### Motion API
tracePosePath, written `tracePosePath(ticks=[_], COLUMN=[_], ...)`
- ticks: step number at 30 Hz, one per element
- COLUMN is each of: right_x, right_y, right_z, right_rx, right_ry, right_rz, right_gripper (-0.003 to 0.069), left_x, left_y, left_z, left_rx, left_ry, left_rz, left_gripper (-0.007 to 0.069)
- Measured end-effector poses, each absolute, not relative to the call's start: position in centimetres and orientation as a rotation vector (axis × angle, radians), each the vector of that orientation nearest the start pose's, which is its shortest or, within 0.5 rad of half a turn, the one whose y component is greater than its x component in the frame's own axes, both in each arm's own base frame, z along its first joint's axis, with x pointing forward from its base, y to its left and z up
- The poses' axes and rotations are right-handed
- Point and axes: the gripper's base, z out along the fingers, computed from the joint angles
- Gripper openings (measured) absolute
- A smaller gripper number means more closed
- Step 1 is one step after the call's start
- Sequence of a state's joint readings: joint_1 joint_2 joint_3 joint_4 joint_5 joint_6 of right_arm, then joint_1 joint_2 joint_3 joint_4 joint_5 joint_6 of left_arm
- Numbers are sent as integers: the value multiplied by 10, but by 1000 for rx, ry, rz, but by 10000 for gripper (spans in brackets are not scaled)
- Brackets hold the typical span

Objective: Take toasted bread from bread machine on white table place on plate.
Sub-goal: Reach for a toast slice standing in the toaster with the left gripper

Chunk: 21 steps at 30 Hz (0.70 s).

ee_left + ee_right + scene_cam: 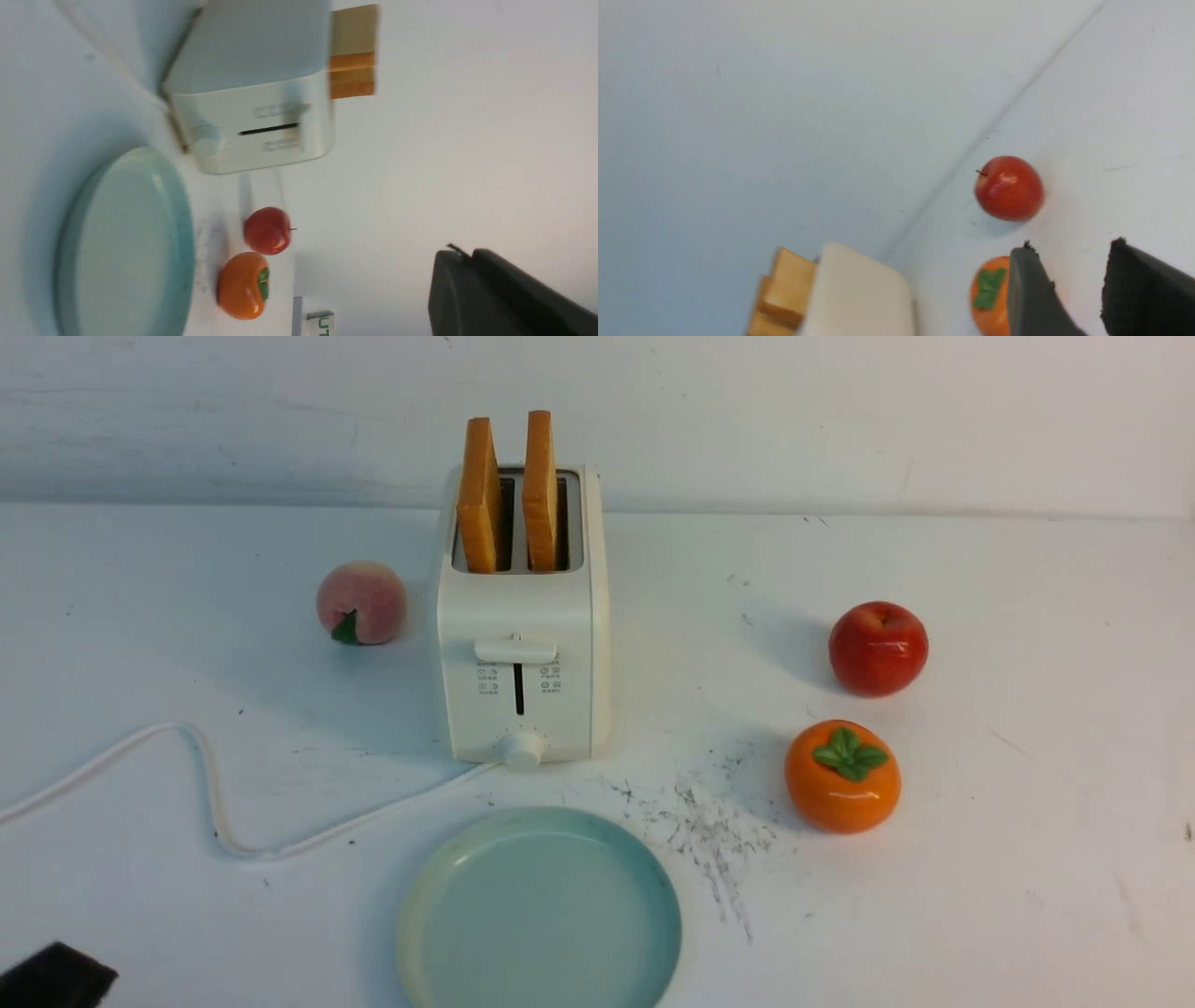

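Two slices of toasted bread stand upright in the slots of the cream bread machine at the middle of the white table. The teal plate lies bare just in front of it. In the left wrist view my left gripper is shut on nothing, well away from the bread machine and toast. My right gripper is open and empty in the right wrist view, hovering well short of the persimmon, with the toast far off.
A peach sits left of the bread machine. A red apple and an orange persimmon sit to its right. The white cord snakes over the table's left side. A dark piece of my left arm shows at the near left corner.
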<state>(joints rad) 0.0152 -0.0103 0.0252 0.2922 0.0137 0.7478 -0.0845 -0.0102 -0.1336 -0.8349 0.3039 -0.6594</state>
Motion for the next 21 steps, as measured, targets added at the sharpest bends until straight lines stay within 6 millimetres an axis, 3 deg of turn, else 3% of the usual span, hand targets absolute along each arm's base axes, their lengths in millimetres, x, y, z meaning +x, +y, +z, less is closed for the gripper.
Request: tracePosePath(ticks=[4,10,15,18,20,21], right_x=[57,56,55,47,38,38], right_y=[1,1,-3,-5,-3,-3], right_z=[205,206,215,249,287,290], right_rx=[820,831,807,635,453,438], right_ry=[1342,1321,1210,1078,1044,1045], right_rz=[902,918,934,844,683,667], right_gripper=[240,240,231,181,129,117], left_x=[36,46,50,58,73,76], left_y=[-26,-34,-42,-48,-53,-53], left_z=[262,260,283,329,352,355], left_rx=[-828,-883,-819,-605,-513,-508], left_ry=[1444,1602,1699,1748,1816,1818], left_rz=[-1348,-1374,-1411,-1349,-1311,-1306], left_gripper=[-14,-14,-14,-14,-14,-14])
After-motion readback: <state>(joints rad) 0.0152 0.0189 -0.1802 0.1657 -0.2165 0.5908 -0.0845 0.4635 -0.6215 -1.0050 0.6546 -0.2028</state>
